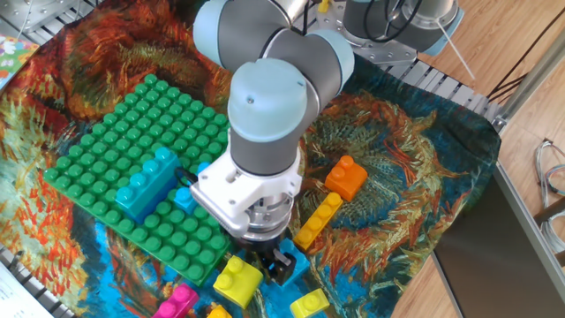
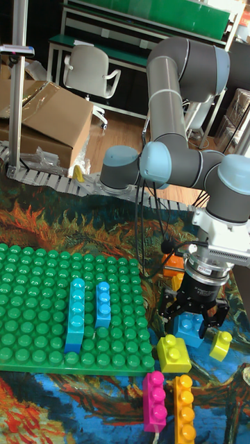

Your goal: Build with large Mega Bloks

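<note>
My gripper (image 2: pixel 192 310) hangs low over the cloth just right of the green studded plate (image 2: pixel 42 277), pointing down. Its jaws stand open, one finger on each side of a blue brick (image 2: pixel 189 331) lying on the cloth; in the fixed view the gripper (image 1: pixel 270 259) hides most of that blue brick (image 1: pixel 291 265). A square yellow brick (image 2: pixel 173 352) lies just left of it and a small yellow one (image 2: pixel 221 345) just right. On the plate stand a long light blue brick (image 2: pixel 75 313) and a shorter blue one (image 2: pixel 103 303).
A pink brick (image 2: pixel 154 401) and a long orange brick (image 2: pixel 183 409) lie near the front edge. A long yellow brick (image 1: pixel 318 219) and an orange brick (image 1: pixel 346 177) lie right of the arm. The arm's wrist comes down just right of the plate.
</note>
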Controlling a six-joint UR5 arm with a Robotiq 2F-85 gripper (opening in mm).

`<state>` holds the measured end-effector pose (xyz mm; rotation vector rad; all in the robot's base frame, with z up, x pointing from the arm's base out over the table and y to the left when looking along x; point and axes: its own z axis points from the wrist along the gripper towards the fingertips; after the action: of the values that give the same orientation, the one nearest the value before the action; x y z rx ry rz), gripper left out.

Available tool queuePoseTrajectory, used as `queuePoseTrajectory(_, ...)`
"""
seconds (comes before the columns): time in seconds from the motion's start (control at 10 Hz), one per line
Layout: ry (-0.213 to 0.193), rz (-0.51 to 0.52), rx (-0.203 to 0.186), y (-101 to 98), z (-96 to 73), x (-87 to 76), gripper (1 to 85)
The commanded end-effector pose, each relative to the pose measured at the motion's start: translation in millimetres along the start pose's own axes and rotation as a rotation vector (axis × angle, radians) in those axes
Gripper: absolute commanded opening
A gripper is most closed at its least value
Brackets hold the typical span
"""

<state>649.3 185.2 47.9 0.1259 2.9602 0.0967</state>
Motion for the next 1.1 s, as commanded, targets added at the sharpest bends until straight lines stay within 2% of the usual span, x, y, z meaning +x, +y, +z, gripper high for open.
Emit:
queuePoseTrajectory(0.0,0.013,-0.009,-0.011,1.7,0.9,0.7,71.3)
queuePoseTrajectory(0.7,0.031,-0.033,-0.005,0.2,0.9,5.4,69.3)
queuePoseTrajectory(1.0,0.050,0.002,-0.012,12.5,-16.2,24.2,68.0)
